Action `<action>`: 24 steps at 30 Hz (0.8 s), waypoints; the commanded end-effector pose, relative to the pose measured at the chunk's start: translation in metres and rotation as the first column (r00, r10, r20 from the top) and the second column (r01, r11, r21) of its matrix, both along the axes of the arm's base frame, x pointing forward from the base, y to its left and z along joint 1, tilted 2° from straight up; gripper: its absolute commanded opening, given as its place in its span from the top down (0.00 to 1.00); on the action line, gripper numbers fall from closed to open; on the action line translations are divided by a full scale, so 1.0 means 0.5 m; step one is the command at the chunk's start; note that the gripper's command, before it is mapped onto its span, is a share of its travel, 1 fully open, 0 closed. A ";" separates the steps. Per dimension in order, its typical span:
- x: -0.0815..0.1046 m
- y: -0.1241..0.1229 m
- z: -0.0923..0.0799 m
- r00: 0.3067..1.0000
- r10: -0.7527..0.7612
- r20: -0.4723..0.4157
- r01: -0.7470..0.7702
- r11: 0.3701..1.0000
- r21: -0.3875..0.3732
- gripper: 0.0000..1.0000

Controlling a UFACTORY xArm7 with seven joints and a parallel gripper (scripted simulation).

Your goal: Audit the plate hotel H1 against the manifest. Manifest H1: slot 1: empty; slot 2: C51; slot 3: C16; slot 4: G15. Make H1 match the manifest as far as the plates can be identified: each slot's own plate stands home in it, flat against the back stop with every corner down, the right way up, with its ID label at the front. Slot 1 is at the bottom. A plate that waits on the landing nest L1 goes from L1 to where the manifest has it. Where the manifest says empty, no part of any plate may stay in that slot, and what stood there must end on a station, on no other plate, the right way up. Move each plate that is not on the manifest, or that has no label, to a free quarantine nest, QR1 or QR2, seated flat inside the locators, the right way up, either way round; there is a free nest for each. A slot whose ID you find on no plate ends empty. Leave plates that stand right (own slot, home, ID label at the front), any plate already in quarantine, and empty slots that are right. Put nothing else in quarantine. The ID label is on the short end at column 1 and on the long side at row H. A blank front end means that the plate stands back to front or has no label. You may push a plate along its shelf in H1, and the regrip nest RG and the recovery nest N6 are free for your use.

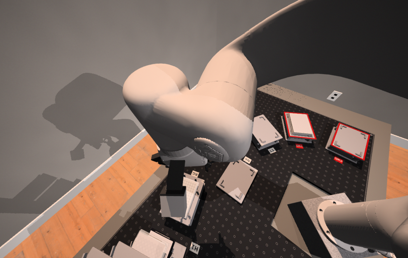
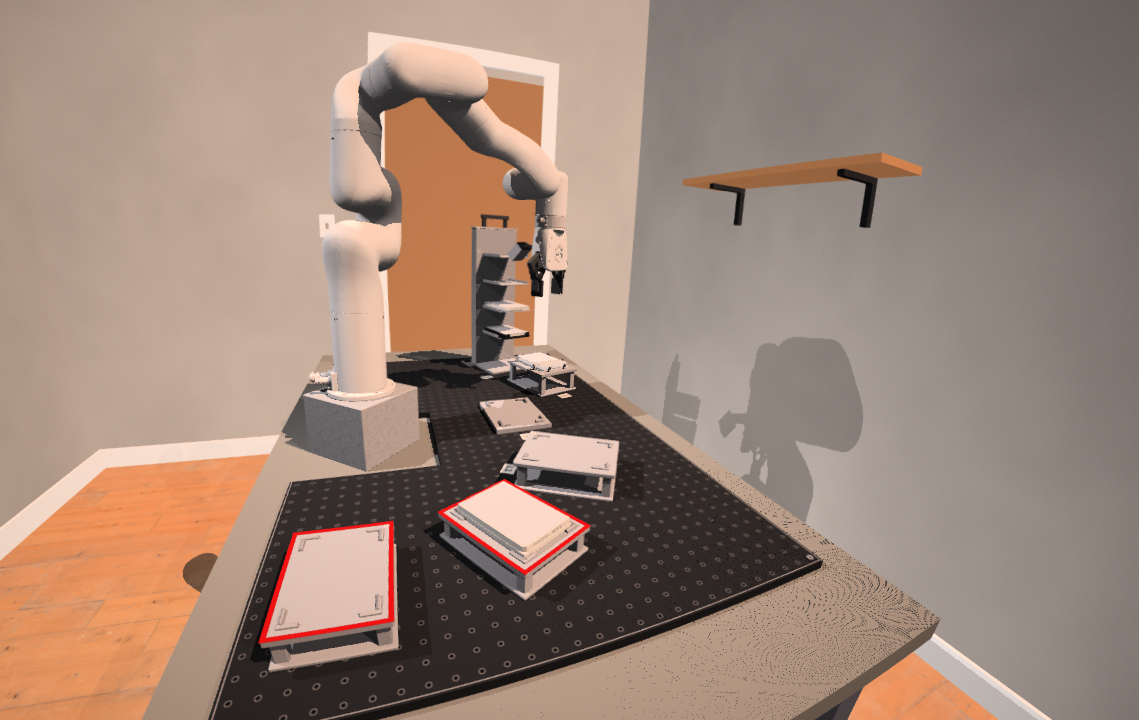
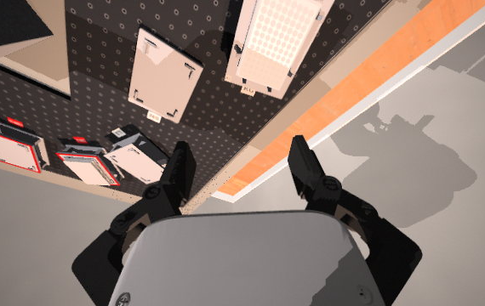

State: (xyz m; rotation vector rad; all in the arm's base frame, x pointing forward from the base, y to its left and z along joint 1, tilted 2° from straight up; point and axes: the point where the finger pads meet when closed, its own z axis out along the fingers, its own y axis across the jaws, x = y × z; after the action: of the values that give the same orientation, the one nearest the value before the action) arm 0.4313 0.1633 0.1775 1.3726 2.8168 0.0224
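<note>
Hanging high beside the hotel (image 2: 476,268), the pincer (image 2: 548,284) stands wide with nothing between its fingers; below it a plate (image 3: 273,40) with its wells showing sits on nest RG (image 1: 188,217) near the desk (image 2: 842,617) edge; N6 (image 1: 237,181) and L1 (image 1: 264,130) lie bare; one red-edged nest (image 1: 350,141) is bare, the other (image 1: 298,125) carries a plate; hotel slots are too small to read.

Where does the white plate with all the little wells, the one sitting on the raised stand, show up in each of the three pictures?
Top: lower centre, the well plate is partly hidden behind a dark part of the arm.
Exterior: far back on the table, the plate is small, in front of the tall rack.
Wrist: top centre, plate in plain view.
Shared landmark: the flat nest N6 beside it.
</note>
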 end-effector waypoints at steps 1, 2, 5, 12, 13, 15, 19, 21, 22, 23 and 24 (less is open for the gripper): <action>-0.030 0.021 0.005 0.992 0.129 0.012 -0.129 0.992 0.009 0.00; -0.039 0.027 0.005 0.987 0.162 0.012 -0.162 0.987 0.008 0.00; -0.064 0.043 0.004 0.966 0.259 0.014 -0.259 0.966 0.005 0.00; -0.123 0.081 0.004 0.880 0.475 0.016 -0.475 0.880 -0.001 0.00; -0.123 0.081 0.004 0.880 0.475 0.016 -0.475 0.880 -0.001 0.00; -0.130 0.086 0.004 0.863 0.504 0.017 -0.505 0.863 -0.002 0.00; -0.130 0.086 0.004 0.789 0.615 0.017 -0.615 0.789 -0.006 0.00; -0.130 0.086 0.004 0.746 0.666 0.017 -0.666 0.746 -0.008 0.00; -0.130 0.086 0.004 0.723 0.690 0.017 -0.690 0.723 -0.009 0.00; -0.130 0.086 0.004 0.700 0.714 0.017 -0.714 0.700 -0.010 0.00; -0.130 0.086 0.004 0.676 0.737 0.017 -0.737 0.676 -0.011 0.00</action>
State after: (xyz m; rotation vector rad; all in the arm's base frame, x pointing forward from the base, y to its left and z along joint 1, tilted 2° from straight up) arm 0.3655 0.2056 0.1780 0.3079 3.1095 0.0194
